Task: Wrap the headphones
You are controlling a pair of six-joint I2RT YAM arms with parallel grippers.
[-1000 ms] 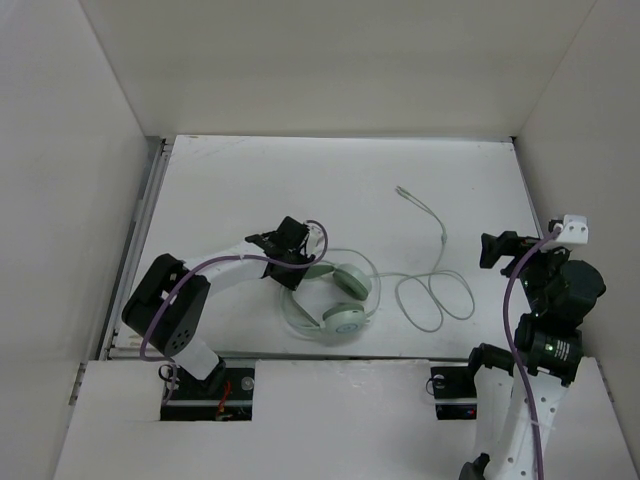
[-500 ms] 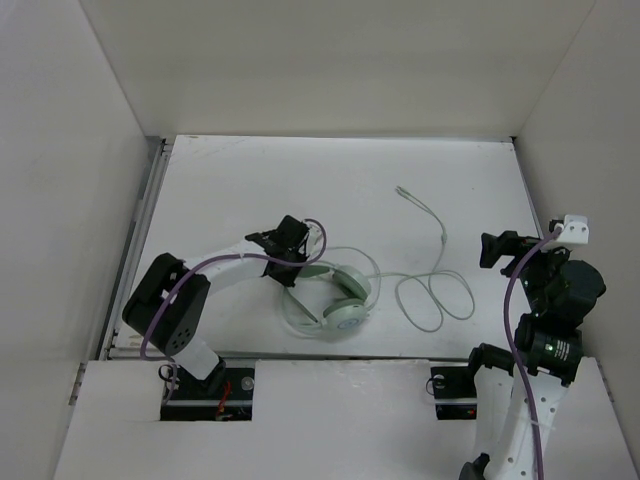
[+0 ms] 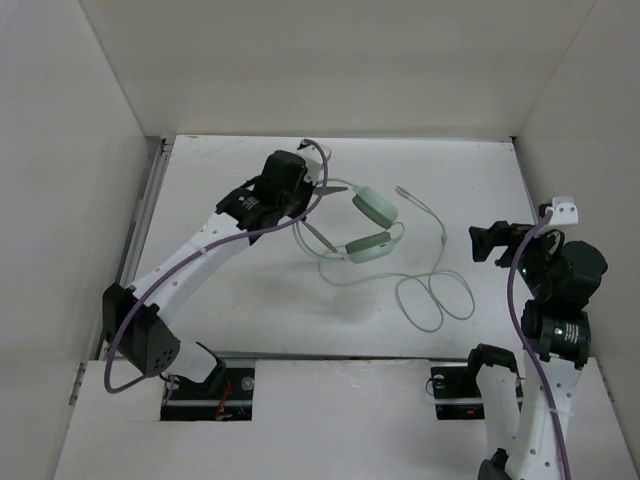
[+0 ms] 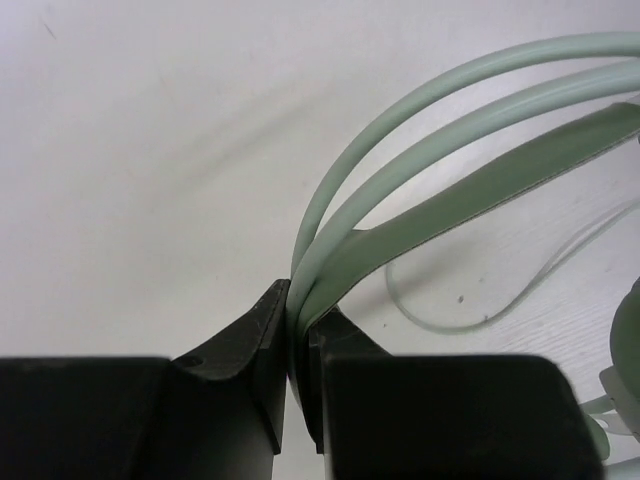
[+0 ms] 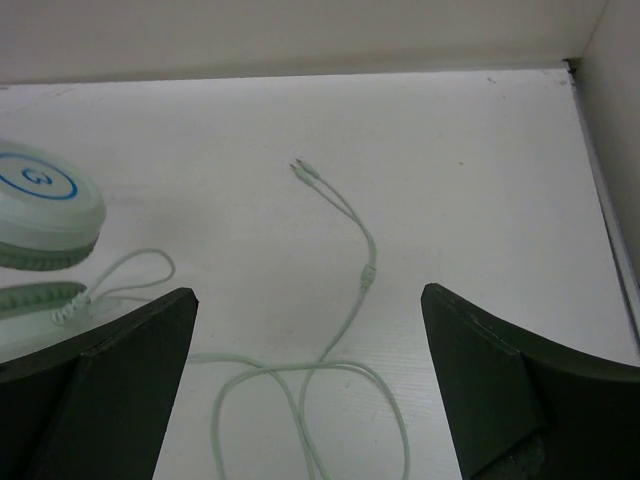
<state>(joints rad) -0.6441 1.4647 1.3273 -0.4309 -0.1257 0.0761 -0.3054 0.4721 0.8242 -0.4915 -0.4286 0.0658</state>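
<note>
The one headphones [image 3: 375, 207], with two ear cups [image 3: 368, 247], is pinched by the left gripper [image 4: 298, 305]; the right gripper [image 5: 308, 292] gapes.

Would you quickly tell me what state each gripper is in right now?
The left gripper is shut on the headphones, at the headband.
The right gripper is open, holding nothing.
</note>
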